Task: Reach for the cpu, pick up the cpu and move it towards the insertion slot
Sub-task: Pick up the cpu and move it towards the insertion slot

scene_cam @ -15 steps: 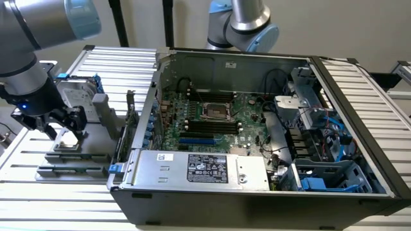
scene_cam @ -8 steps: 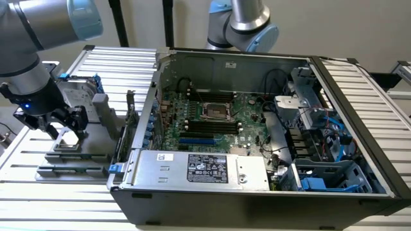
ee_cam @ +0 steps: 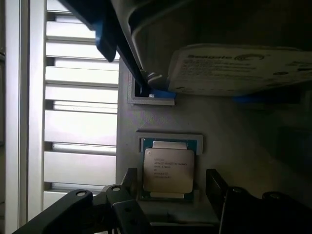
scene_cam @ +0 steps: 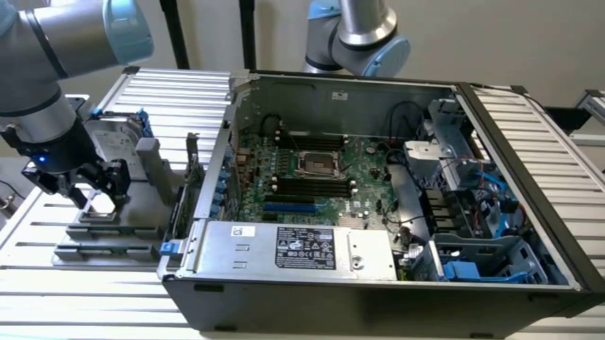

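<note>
- One end effector (scene_cam: 98,196) hangs low over a grey holder block (scene_cam: 113,237) on the slatted bench (scene_cam: 85,312). It sits off the side of the computer case (scene_cam: 378,297) that is toward the exterior view's left.
- Its two fingers (ee_cam: 215,187) are spread wide and grip nothing.
- One cpu (ee_cam: 168,168) lies flat, silvery top up, in a shallow square recess of the holder. It is directly under the end effector, between the two fingers.
- In the wrist view a narrow gap shows on each side between chip and finger, so neither finger is pressing on it.
- One hard drive (ee_cam: 239,68) with a white label and blue frame stands in the same holder, just beyond the cpu from the end effector.
- One insertion slot (scene_cam: 317,163), silver-framed with a dark centre, sits on the green board inside the open case. It is well apart from the end effector, toward the exterior view's right.
- Long black memory slots (scene_cam: 312,188) flank that socket on two sides; their count cannot be told.
</note>
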`<state>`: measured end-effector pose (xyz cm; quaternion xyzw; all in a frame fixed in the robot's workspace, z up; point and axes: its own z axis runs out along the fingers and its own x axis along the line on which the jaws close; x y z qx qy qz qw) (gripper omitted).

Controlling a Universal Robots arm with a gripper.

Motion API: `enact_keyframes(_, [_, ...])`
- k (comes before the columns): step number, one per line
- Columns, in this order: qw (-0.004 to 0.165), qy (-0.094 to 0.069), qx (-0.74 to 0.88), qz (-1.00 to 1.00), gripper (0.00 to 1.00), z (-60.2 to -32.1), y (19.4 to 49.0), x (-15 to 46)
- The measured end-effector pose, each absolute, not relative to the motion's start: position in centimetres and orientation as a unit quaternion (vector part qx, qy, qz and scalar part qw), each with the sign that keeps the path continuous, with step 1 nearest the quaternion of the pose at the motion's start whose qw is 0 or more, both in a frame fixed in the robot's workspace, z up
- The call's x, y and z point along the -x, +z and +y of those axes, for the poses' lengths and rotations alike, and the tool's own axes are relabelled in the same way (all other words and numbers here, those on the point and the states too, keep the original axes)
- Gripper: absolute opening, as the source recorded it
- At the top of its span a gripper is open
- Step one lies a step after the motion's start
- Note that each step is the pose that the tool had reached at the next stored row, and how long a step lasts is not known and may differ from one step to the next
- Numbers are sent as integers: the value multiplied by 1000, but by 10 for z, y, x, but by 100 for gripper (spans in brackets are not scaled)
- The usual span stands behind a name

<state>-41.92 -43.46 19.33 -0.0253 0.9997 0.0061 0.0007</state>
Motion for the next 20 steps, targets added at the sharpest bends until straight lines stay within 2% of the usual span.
enact_keyframes(20, [1, 4, 22, 1000, 67, -429, 187, 421])
